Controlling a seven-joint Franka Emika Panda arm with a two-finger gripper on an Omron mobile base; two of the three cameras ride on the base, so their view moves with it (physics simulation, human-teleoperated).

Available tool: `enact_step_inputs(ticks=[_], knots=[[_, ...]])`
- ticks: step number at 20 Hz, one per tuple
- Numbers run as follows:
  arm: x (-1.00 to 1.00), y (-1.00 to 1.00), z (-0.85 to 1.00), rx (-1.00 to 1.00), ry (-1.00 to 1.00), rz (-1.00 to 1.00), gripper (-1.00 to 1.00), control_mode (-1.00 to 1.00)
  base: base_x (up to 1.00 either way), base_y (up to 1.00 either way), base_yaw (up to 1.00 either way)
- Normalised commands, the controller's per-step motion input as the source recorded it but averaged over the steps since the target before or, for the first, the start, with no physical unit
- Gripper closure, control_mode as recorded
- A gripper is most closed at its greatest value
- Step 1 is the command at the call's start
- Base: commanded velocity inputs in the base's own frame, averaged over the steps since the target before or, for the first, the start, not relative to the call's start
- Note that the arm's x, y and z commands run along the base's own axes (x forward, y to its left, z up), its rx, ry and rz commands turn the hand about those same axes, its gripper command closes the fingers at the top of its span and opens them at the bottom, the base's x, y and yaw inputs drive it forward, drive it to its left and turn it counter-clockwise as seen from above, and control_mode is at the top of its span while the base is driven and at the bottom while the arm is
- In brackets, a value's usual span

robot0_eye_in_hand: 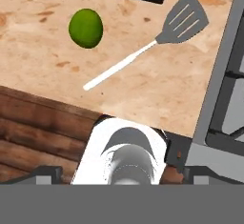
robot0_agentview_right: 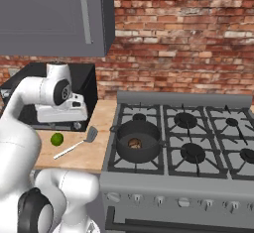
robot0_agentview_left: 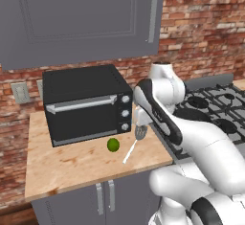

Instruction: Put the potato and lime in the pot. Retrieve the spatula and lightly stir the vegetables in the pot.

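The lime (robot0_agentview_left: 113,144) lies on the wooden counter in front of the toaster oven, and is also seen as a green ball (robot0_eye_in_hand: 86,27) in the hand view. Just to its right lies the spatula (robot0_eye_in_hand: 152,44), its slotted grey head (robot0_agentview_right: 92,135) towards the stove. The pot (robot0_agentview_right: 138,150) stands on the stove's front left burner, with the potato (robot0_agentview_right: 134,143) inside it. My gripper (robot0_eye_in_hand: 123,174) hangs above the counter over the lime and spatula, open, with nothing between its fingers.
A black toaster oven (robot0_agentview_left: 83,104) stands at the back of the counter (robot0_agentview_left: 72,164), under grey wall cabinets (robot0_agentview_left: 81,13). The gas stove (robot0_agentview_right: 198,143) with its black grates adjoins the counter on the right. A brick wall runs behind.
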Motion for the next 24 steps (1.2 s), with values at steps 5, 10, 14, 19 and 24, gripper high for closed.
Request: enact_step_inputs(ticks=[5, 10, 14, 19, 24], knots=[[-0.20, 1.00, 0.07, 0.00, -0.07, 0.08, -1.00, -1.00, 0.00, 0.00, 0.00], [0.06, 0.91, 0.00, 0.00, -0.14, 0.00, -1.00, -1.00, 0.00, 0.00, 0.00], [0.61, 0.12, -0.33, 0.04, -0.08, -0.23, -1.00, -1.00, 0.00, 0.00, 0.00], [0.37, 0.00, -0.17, 0.13, 0.00, -0.39, -1.00, -1.00, 0.00, 0.00, 0.00], [0.23, -0.05, -0.10, 0.11, 0.21, -0.24, -1.00, -1.00, 0.00, 0.00, 0.00]])
